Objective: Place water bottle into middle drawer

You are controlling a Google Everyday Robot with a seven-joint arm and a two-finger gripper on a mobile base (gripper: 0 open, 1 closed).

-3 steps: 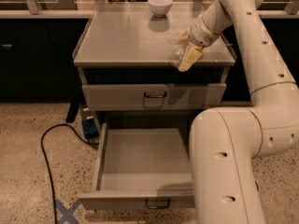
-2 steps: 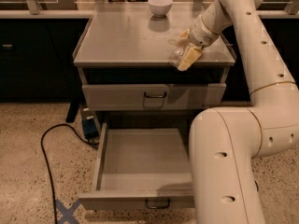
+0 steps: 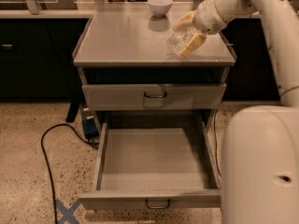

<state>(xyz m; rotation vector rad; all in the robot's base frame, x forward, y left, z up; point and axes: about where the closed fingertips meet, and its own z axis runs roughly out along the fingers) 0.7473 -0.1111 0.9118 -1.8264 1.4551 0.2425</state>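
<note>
We're on the small clear plastic water bottle (image 3: 175,42) now: thin see-through walls catching the light. Its label and cap are too hard for us to make out. It sits tilted near the front right corner of the flat grey metal table top (image 3: 126,36), caught in the robot's pale yellow-fingered gripper (image 3: 182,37). The two fingers (image 3: 194,43) are closed in around the bottle, one above and one below, gripping it.

Against the frame a second ago, we see gripper and bottle higher up and a little further back from the table's front edge; there they hung right at that edge.

Below the front edge, the wide shallow grey metal middle drawer (image 3: 154,157) stands pulled out as before, its plain floor showing and its dark wire handle at the front. The grey upper drawer (image 3: 187,96) above it is shut. The white round bowl (image 3: 160,5) rests near the table's back edge, well apart from the bottle.
</note>
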